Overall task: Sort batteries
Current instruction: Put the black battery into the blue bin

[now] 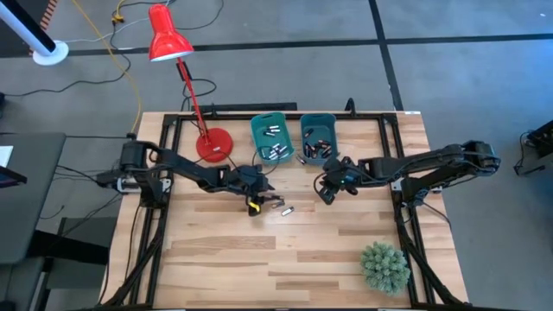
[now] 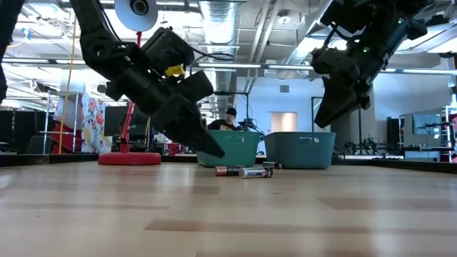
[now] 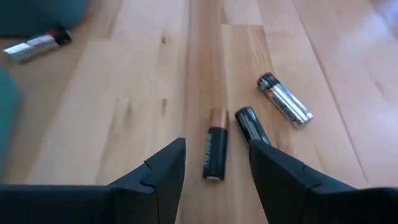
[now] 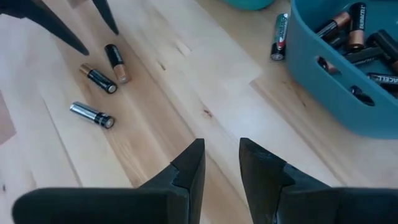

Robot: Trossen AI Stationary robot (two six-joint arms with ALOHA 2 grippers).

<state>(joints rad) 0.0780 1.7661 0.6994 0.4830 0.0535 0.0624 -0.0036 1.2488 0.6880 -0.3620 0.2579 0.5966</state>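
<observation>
Three small cylindrical batteries (image 3: pixel 214 152), two black-and-copper and one silver, lie flat mid-worktop; more fill both bins.

Worktop (image 1: pixel 216 259): pale wood planks, darker grain streaks.
Bins (image 1: pixel 272 138): teal.
Lamp (image 1: pixel 168 43): bright red.
Batteries (image 3: pixel 214 152): black with copper end; one silver-grey with black end.
Plant (image 1: pixel 384 266): grey-green.
Hands (image 3: pixel 214 180): dark, nearly black.
</observation>
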